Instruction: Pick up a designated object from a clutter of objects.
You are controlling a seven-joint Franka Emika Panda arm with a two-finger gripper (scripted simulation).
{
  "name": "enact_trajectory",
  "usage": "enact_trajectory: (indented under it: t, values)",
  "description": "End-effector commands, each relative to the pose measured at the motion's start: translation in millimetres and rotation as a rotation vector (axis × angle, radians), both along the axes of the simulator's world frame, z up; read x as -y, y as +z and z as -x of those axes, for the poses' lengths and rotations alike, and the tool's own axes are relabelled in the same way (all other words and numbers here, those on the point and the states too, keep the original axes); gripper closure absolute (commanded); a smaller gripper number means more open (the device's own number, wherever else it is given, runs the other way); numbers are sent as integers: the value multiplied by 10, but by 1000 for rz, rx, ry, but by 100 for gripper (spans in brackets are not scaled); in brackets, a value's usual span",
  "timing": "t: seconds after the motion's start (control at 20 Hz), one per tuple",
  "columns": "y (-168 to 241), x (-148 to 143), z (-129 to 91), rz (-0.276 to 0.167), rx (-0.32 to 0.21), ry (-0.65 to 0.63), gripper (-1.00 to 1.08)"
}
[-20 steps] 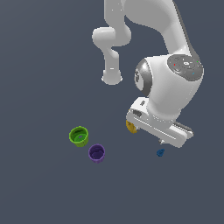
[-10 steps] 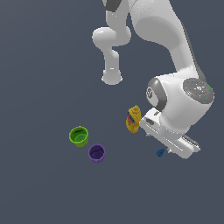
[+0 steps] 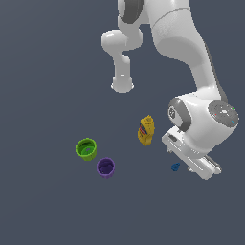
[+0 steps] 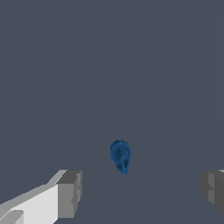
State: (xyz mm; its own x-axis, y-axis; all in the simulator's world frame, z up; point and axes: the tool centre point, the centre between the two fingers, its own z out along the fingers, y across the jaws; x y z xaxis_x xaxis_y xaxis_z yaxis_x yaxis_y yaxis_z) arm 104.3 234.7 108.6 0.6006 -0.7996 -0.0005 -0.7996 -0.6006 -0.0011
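From outside, my own wrist and hand body cover most of my fingertips, so the wrist view shows them better: my gripper point(image 4: 140, 192) has its two grey pads point(image 4: 70, 192) spread wide, nothing between them but bare floor, and only the right one is cut off by the frame edge. The tiny blue item point(image 4: 120, 155) lies on the dark grey floor point(image 4: 109, 65) ahead of that gap, touching neither pad. It is dark blue and knobby, rounded at one end and tapering to a narrower tip; its finer detail is too blurred to read. In the exterior view the same item point(image 3: 175, 167) sits just beside my hand, on the exterior view's left of it, below the yellow mustard bottle point(image 3: 146, 130) and well apart from the green cup point(image 3: 86, 149) and the purple cup point(image 3: 105, 168).
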Motion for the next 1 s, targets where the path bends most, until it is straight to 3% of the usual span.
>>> enact_trajectory:
  t: [0.0,0.6,0.95]
  values:
    - [-68,-61,2,0,0,-24,-92]
    - [-193,-139,15,1,-1,-49,-92]
    - [-534,-138,25,1,-1,-51,-92]
